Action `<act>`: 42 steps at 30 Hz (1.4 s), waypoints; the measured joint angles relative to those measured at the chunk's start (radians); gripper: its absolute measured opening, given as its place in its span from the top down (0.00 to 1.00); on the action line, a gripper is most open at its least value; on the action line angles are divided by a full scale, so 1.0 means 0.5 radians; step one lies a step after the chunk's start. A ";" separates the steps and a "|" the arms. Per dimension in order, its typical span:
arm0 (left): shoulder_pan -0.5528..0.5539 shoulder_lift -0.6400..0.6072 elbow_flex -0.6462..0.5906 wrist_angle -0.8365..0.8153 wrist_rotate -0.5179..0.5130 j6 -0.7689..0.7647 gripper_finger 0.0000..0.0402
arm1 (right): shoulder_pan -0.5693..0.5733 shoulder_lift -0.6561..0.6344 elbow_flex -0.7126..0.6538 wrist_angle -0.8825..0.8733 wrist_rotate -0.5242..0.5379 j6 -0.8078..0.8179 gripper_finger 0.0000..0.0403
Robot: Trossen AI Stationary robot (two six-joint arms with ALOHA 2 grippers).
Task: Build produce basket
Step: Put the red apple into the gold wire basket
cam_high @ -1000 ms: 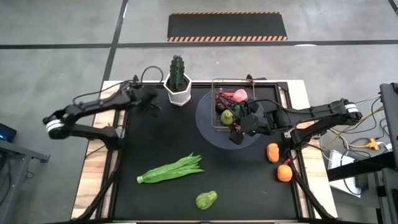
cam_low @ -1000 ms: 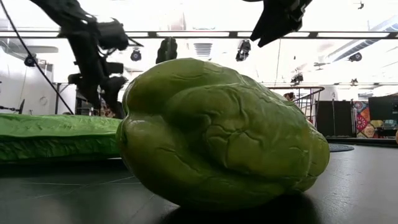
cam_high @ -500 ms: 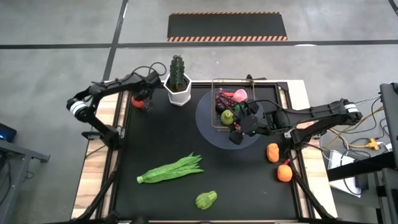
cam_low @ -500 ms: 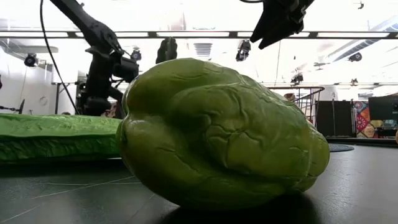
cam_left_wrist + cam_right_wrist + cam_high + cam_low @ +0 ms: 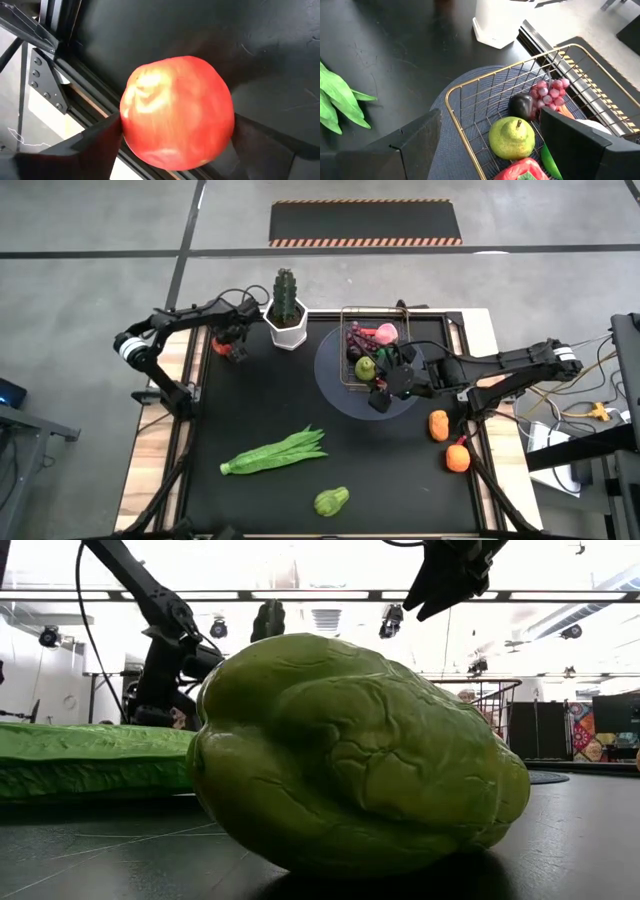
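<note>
A red tomato [image 5: 177,120] lies on the black table near its far left corner [image 5: 232,345]. My left gripper [image 5: 175,137] points steeply down with one finger on each side of it. The wire basket [image 5: 343,340] stands on a round blue-grey mat [image 5: 328,372] at the far right. It holds a green pear [image 5: 512,137], purple grapes [image 5: 547,95] and a pink peach [image 5: 386,333]. My right gripper [image 5: 377,395] hovers open over the basket's near edge, holding nothing. My left gripper has the tomato between its two fingers, which meet its opposite sides [image 5: 125,125] about mid-height. The fingers come from above, slanting down. The tomato sits on the table close to the left edge rail.
A white pot with a cactus [image 5: 287,328] stands just right of the tomato. Long green beans [image 5: 275,452] and a green fruit [image 5: 331,501] lie toward the near edge; the fruit fills the low view [image 5: 350,760]. Two orange pieces [image 5: 438,424] [image 5: 457,457] lie at the right edge.
My left arm has swung round at the far left corner. Its gripper has tipped more steeply downward and sunk over the tomato, which has stayed on the table. My right gripper has kept still.
</note>
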 joint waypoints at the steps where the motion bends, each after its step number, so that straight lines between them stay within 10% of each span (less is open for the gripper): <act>1: 0.000 -0.002 0.000 0.000 0.000 0.000 0.22 | 0.000 0.000 0.000 0.000 -0.001 0.000 0.21; 11: -0.179 -0.272 -0.007 -0.043 -0.044 -0.275 0.28 | 0.000 0.001 -0.060 0.049 0.000 -0.002 0.21; 24: -1.281 -1.106 -0.229 0.251 0.030 -0.818 0.28 | 0.000 0.009 -0.546 1.146 -0.150 -0.399 0.21; 33: -1.956 -1.321 -0.809 1.905 0.325 -0.405 0.29 | 0.000 0.100 -1.051 2.576 -0.593 -0.671 0.21; 42: -2.073 -1.052 -1.241 3.565 0.489 -0.191 0.29 | 0.002 0.452 -1.037 3.300 -0.751 -0.702 0.21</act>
